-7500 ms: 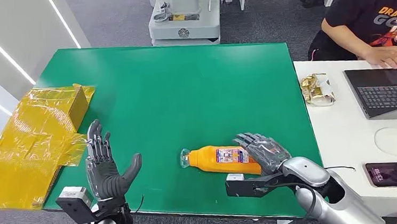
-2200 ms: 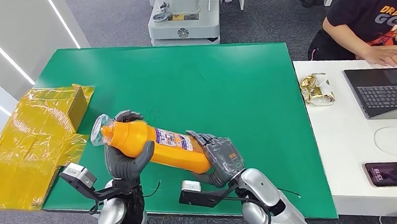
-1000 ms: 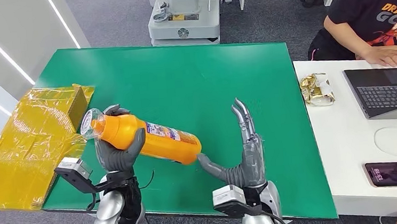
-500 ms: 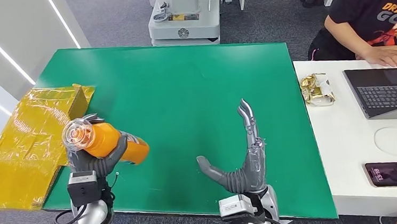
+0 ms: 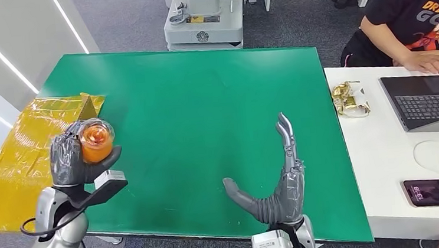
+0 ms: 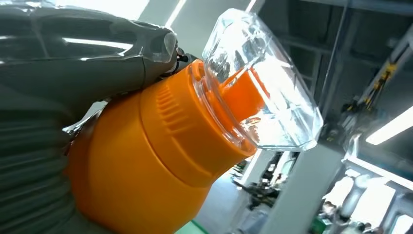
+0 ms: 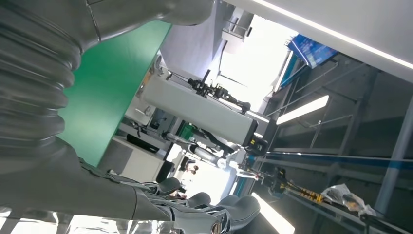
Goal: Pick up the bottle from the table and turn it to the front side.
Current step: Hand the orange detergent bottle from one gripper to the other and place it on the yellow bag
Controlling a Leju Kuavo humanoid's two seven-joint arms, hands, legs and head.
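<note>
My left hand (image 5: 73,159) grips the orange bottle (image 5: 96,142) over the table's front left corner. The bottle points its clear cap straight up at the head camera, so its body is hidden beneath the cap. In the left wrist view the orange bottle (image 6: 146,170) with its clear cap (image 6: 263,83) sits against my left hand (image 6: 58,87), whose thumb wraps its neck. My right hand (image 5: 278,187) stands upright near the table's front edge, fingers straight and thumb spread, holding nothing. In the right wrist view my right hand (image 7: 78,141) is seen against the room.
The green table (image 5: 203,95) spreads ahead. A yellow-taped cardboard box (image 5: 24,157) lies at its left edge, close to my left hand. To the right stands a white desk (image 5: 380,164) with a laptop (image 5: 431,101), a phone (image 5: 438,192) and snack packets (image 5: 350,99); a person (image 5: 416,19) sits there.
My right hand let go of the bottle and opened upright. My left hand carried the bottle left and tipped it from lying sideways to cap up.
</note>
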